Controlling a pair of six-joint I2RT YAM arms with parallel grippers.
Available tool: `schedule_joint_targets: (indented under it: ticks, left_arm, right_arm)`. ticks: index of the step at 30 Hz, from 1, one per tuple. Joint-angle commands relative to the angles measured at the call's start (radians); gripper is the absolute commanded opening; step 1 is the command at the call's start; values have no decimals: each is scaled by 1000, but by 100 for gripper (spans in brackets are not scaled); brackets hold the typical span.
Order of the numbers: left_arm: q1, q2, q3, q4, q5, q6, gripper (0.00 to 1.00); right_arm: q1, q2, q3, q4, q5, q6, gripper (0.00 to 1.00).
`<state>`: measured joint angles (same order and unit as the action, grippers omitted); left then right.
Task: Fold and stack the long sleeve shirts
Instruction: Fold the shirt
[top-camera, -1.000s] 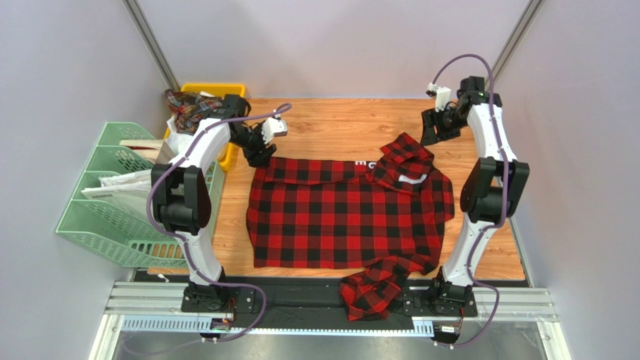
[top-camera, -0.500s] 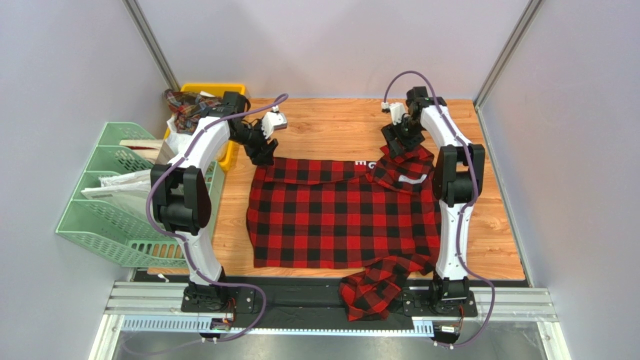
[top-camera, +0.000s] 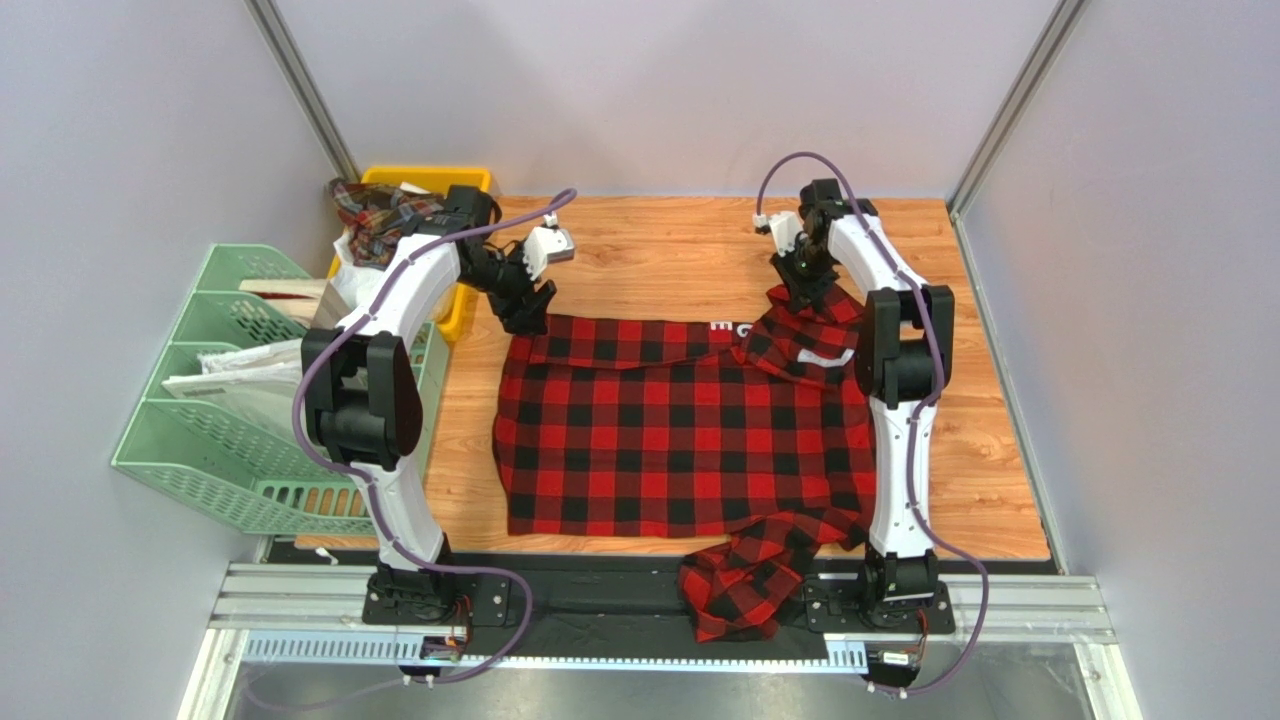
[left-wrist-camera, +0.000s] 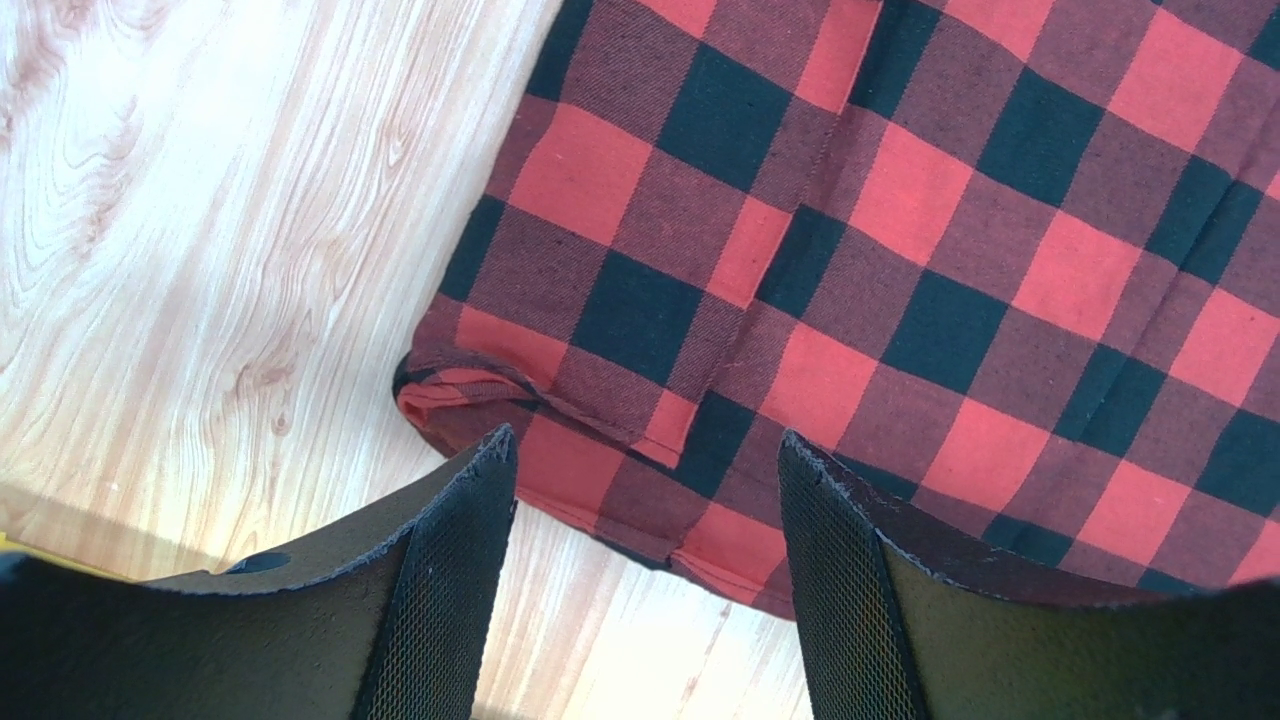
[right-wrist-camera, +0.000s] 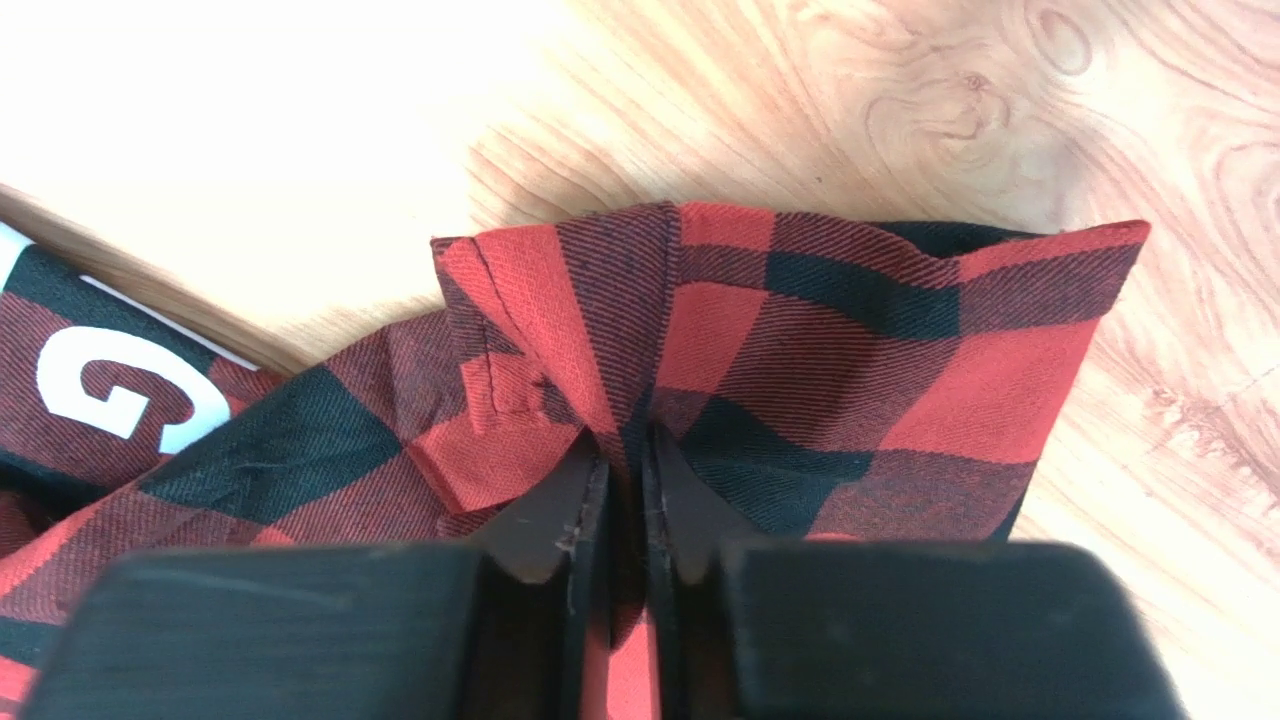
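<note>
Currently: right fingers clamping a shirt fold, left fingers standing open

The red-and-black shirt (top-camera: 684, 435) is lying spread flat across the middle of the wooden table (top-camera: 661, 240). One sleeve (top-camera: 744, 578) is spilling over the near edge onto the black rail between the arm bases. At the shirt's far right corner the cloth is bunching into a raised, folded heap (top-camera: 812, 323).

The right fingers (right-wrist-camera: 549, 518) are pressing together on an upstanding ridge of that heap. The right wrist view is showing the plaid pinched between the two tips, with the tips all but meeting. To the left of the pinch, white lettering (right-wrist-camera: 105, 383) on a dark strip is showing at the cloth's edge. What the strip belongs to cannot be told.

The left fingers (left-wrist-camera: 451, 563) are standing wide apart at the shirt's far left corner (left-wrist-camera: 481, 390), gripping nothing. One tip is hanging over the hemmed corner edge and the other over the plaid. Whether either is touching the cloth cannot be told.

Off the table's left side, a second, darker plaid shirt (top-camera: 376, 210) is sitting in a yellow bin (top-camera: 428, 176). A green rack (top-camera: 226, 450) is standing near it, holding papers.
</note>
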<state>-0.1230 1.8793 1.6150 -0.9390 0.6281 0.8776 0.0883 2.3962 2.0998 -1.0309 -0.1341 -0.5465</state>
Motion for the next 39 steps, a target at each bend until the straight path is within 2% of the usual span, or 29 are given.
schedule_joint_targets:
  ticks: [1,2,6,9,10,14,20,28,31,35,39]
  left_arm:
    - [0,-34,10,-14,35,3,70]
    - [0,-35,11,-14,35,1,70]
    - [13,-63,20,-14,57,-25,70]
    - [32,-121,16,-3,137,-29,72]
    - [37,-170,3,12,200,-26,81]
    - [37,-340,-75,95,266,-42,87]
    - [37,-572,-128,98,335,6,92]
    - [-17,-845,-300,95,332,34,94]
    - [-43,-934,-374,83,321,41,94]
    - [-79,-1011,-440,49,321,37,94]
    - [-130,-1057,-510,6,312,73,95]
  right_arm:
    - [2,-77,37,11,21,-21,3]
    - [1,-91,42,5,22,-26,0]
    - [2,-189,60,-75,-7,-38,0]
    - [1,-288,71,-167,-79,-33,0]
    - [1,-319,68,-191,-137,-29,0]
    - [5,-457,6,-317,-284,-9,0]
    - [34,-708,-181,-468,-459,-9,0]
    - [204,-1102,-521,-423,-530,65,0]
    - [208,-1186,-616,-434,-564,21,0]
    - [217,-1262,-731,-527,-676,-67,0]
    - [243,-1272,-779,-532,-766,-115,0]
